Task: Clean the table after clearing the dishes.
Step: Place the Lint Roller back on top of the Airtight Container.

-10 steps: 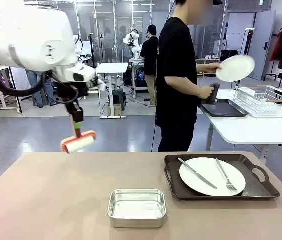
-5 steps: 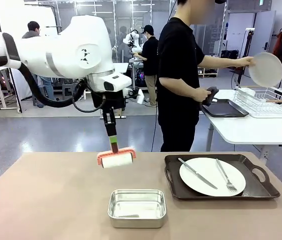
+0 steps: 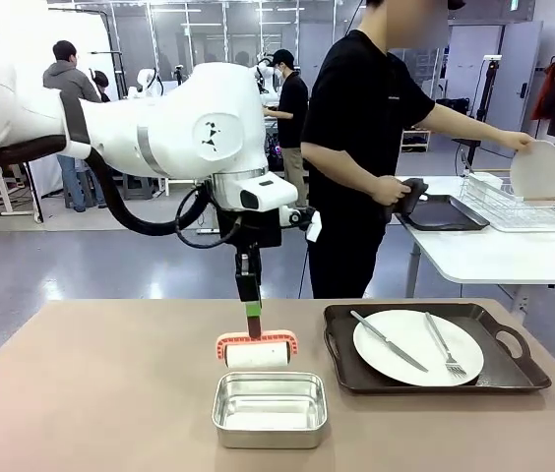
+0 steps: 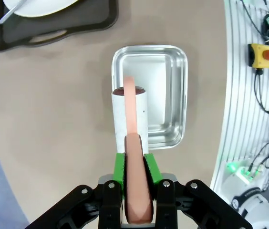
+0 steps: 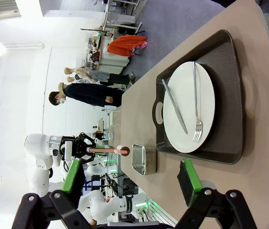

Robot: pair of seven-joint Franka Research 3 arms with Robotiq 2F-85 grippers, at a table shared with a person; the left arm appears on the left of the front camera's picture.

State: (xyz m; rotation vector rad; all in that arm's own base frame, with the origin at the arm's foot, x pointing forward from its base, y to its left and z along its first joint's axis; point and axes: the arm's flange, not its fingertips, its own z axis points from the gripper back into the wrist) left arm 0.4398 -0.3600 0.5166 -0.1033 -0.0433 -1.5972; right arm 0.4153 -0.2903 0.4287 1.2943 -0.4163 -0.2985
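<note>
Tan table (image 3: 81, 393) lay bare on your left side, and that, by my reading, was the ground to be wiped. Your left gripper (image 3: 249, 287) was pinching the salmon handle of the roller (image 3: 256, 352), which hung straight down from it. The white roll had its long axis across the table and sat over the far rim of the pan (image 3: 270, 408); whether it touched the rim I could not tell. From the roller, open table lay to the left, so a sweep would likely have to start away from the pan. To the right of the pan, just beside it, the tray (image 3: 502, 372) was on the table with its plate (image 3: 417, 346), knife (image 3: 388, 340) and fork (image 3: 443, 346), so the clearing looked unfinished. Your right gripper (image 5: 129, 177) stood spread wide and empty, looking along the table at that tray, and was the nearer arm to it. Farther right, at the white table, the person's hand (image 3: 520, 143) held another plate at the rack (image 3: 514, 202).
</note>
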